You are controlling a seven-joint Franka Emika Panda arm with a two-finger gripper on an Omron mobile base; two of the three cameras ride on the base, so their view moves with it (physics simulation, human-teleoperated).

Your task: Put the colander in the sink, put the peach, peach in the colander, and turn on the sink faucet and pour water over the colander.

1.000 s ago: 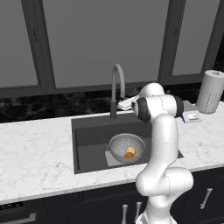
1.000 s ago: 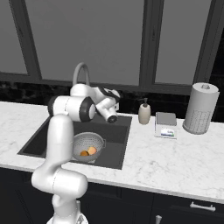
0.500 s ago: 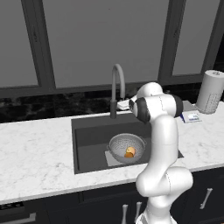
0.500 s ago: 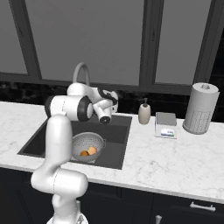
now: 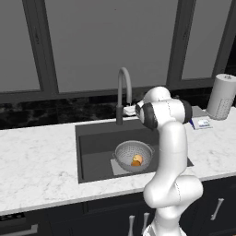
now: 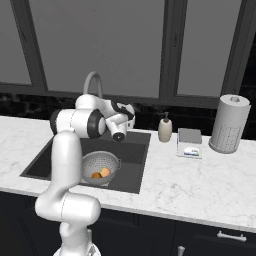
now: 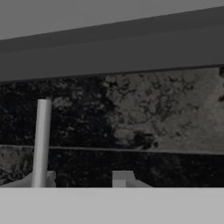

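Reaching toward the tall slim grey gooseneck faucet [image 5: 123, 92], the two-finger gripper [image 7: 83, 179] hovers near its base with jaws partly apart, holding nothing. The round grey perforated metal colander [image 5: 132, 156] sits in the dark grey rectangular sink [image 5: 94, 143] with both small orange peaches [image 6: 100, 173] inside. No water runs. Next, I judge, the fingers must nudge the side lever.

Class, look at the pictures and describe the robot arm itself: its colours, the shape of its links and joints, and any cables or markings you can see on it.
The arm is glossy white, built of thick rounded tube-shaped links with dark grey bands at the joints. Its wrist ends in a white hand with a dark ring. The gripper's fingertips are small and pale grey in the hand view. No cables or markings show.
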